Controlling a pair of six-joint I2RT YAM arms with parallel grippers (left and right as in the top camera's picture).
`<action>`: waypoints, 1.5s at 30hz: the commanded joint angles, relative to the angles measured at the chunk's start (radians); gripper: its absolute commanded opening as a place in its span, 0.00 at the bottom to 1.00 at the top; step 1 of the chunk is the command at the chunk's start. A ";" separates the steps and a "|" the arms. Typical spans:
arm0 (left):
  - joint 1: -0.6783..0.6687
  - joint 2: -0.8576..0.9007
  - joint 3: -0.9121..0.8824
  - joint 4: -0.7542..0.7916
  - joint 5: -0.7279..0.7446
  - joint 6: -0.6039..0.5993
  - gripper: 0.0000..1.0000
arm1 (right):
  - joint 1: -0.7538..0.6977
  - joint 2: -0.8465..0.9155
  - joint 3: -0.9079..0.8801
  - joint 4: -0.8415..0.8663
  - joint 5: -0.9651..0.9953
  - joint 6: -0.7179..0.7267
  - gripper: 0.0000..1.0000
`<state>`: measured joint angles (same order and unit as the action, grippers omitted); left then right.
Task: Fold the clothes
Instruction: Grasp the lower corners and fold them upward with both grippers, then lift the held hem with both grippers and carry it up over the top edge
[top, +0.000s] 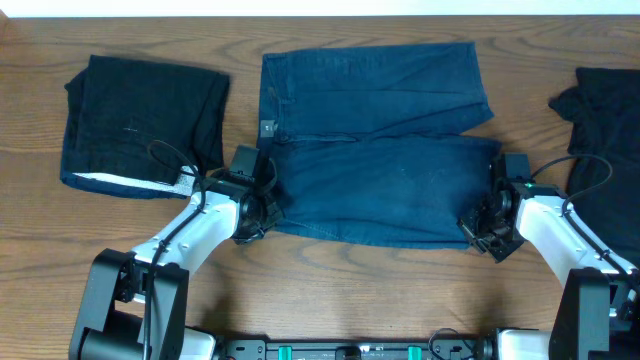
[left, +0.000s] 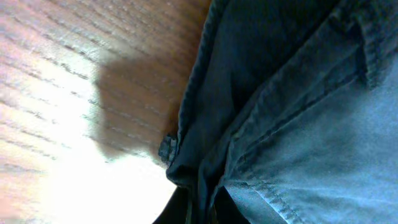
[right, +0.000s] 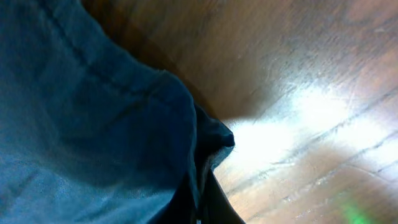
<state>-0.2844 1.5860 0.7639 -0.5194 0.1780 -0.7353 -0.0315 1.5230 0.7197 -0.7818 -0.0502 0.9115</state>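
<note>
A navy-blue denim-like garment (top: 380, 150) lies spread in the middle of the table, its near half folded over. My left gripper (top: 262, 205) is shut on its near left edge; the left wrist view shows the cloth (left: 298, 118) bunched between the fingers (left: 199, 208). My right gripper (top: 478, 222) is shut on the near right corner; the right wrist view shows the cloth (right: 93, 118) pinched between the fingers (right: 200, 205). A folded black piece with a white edge (top: 140, 125) lies at the left. Another black cloth (top: 605, 120) lies at the right edge.
The wooden table (top: 380, 280) shows bare wood along the front between the two arms. Cables run along both arms near the black cloths.
</note>
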 joint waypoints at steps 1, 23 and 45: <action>0.003 -0.008 0.001 -0.069 -0.055 0.065 0.06 | -0.019 -0.021 0.021 -0.045 0.022 -0.044 0.01; -0.099 -0.260 0.232 -0.581 -0.071 0.111 0.06 | -0.026 -0.188 0.352 -0.330 0.030 -0.385 0.01; 0.001 -0.233 0.466 -0.287 -0.371 0.144 0.06 | -0.012 -0.050 0.597 0.086 -0.044 -0.525 0.01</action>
<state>-0.3351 1.3411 1.2125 -0.8234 -0.0864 -0.6014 -0.0410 1.4338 1.2987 -0.7315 -0.1467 0.4095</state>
